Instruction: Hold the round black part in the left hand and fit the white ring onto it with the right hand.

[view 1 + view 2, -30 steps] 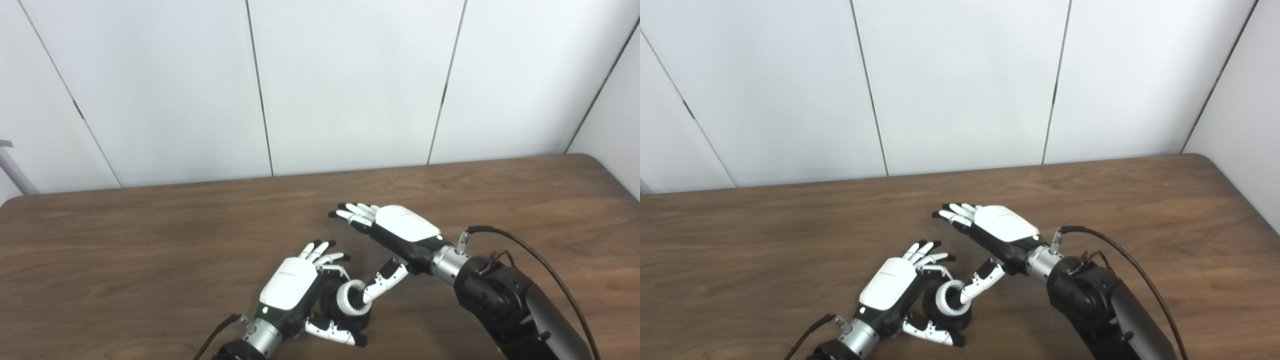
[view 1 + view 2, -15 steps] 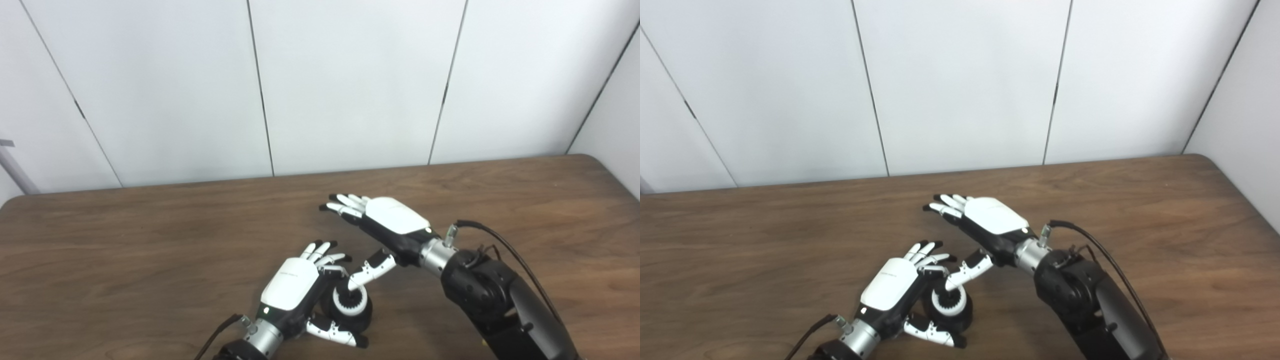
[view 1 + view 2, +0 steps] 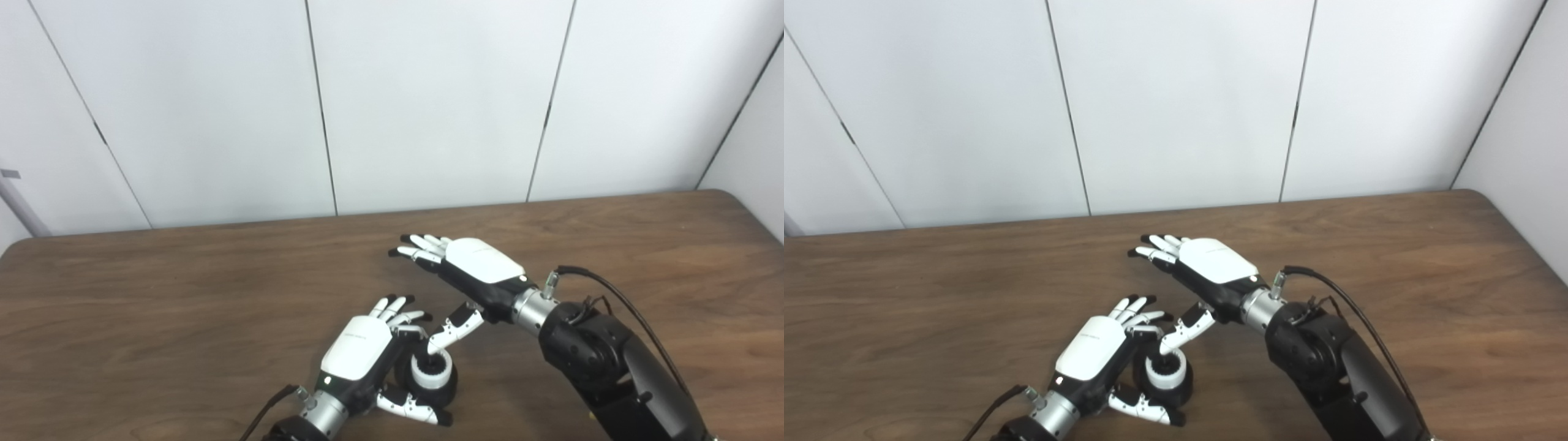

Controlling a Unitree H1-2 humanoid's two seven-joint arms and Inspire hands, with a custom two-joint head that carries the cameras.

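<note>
The round black part [image 3: 442,388] rests on the table near the front edge, with the white ring [image 3: 430,370] sitting flat on top of it. My left hand [image 3: 361,355] cups the black part from its left side, thumb along the near side and fingers at the far side. My right hand [image 3: 474,269] hovers behind and to the right, fingers spread flat and holding nothing; its thumb reaches down and its tip touches the ring's upper rim.
The brown wooden table [image 3: 153,306] stretches wide to the left and right. White wall panels [image 3: 429,104] stand behind it. A black cable [image 3: 618,300] loops off the right forearm.
The white ring, tilted on the right thumb a second ago, now lies level on the black part. The right hand has drifted a little left and further back. The left hand stays put.
</note>
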